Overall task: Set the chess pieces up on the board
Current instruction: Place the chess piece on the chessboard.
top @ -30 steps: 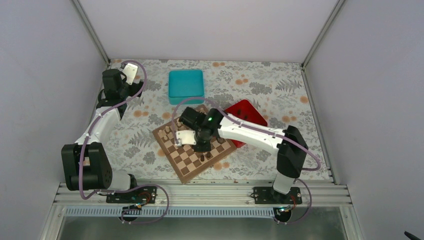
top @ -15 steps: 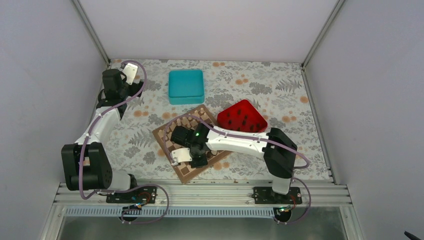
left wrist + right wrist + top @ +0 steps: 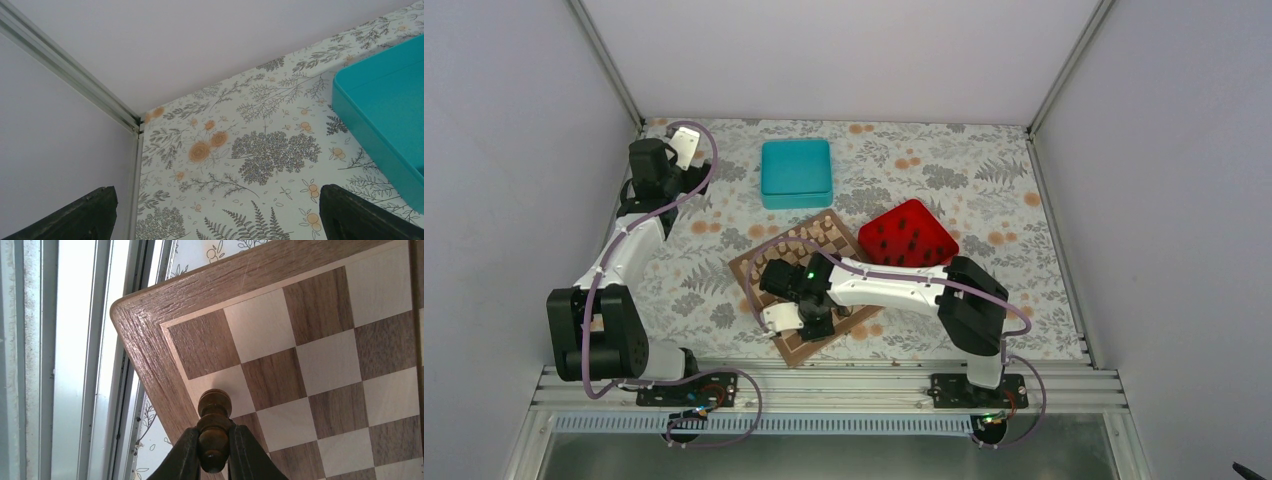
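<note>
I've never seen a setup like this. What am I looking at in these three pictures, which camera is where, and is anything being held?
Two robot arms are bolted at the near edge of a table with a floral cover. The overhead picture looks down from behind them. The other two come from a camera on each wrist. On the table lie a wooden chessboard, a teal box and a red tray. Pale pieces stand along the board's far edge. The right arm reaches over the board's near corner, its jaws shut on a dark chess piece. The left arm sits at the far left, jaws open and empty.
</note>
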Available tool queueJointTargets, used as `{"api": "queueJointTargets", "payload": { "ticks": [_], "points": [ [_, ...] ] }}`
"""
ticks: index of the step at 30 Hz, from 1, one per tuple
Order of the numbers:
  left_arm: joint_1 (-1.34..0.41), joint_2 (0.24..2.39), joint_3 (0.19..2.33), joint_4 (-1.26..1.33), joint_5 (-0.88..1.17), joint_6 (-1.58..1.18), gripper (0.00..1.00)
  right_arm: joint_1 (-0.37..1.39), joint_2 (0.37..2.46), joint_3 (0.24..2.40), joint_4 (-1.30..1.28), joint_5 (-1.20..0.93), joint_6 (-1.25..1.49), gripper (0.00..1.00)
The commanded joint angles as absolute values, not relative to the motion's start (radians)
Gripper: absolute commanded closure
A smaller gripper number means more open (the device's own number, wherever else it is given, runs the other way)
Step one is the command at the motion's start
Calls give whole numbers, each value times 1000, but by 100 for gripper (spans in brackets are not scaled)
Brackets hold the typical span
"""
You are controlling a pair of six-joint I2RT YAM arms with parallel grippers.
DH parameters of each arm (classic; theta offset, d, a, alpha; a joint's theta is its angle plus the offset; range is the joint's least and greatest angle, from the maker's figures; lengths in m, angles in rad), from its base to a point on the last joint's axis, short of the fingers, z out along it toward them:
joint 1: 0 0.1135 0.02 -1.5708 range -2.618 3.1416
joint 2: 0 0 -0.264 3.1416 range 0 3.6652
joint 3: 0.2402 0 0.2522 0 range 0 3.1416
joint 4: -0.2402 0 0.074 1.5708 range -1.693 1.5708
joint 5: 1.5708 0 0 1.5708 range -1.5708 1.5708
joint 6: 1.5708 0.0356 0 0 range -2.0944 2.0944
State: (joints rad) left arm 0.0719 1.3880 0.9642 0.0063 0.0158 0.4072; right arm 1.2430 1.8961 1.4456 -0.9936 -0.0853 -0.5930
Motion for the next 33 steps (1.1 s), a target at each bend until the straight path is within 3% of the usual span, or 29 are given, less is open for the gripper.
{"api": "queueJointTargets", "payload": {
  "ticks": [1, 33],
  "points": [
    [78, 1371, 960, 14, 31, 408, 0, 1252, 1901, 1435, -980, -103, -587, 91],
    [78, 1371, 958, 14, 36, 410, 0, 1178, 1875, 1407, -1002, -43, -587, 91]
  ]
}}
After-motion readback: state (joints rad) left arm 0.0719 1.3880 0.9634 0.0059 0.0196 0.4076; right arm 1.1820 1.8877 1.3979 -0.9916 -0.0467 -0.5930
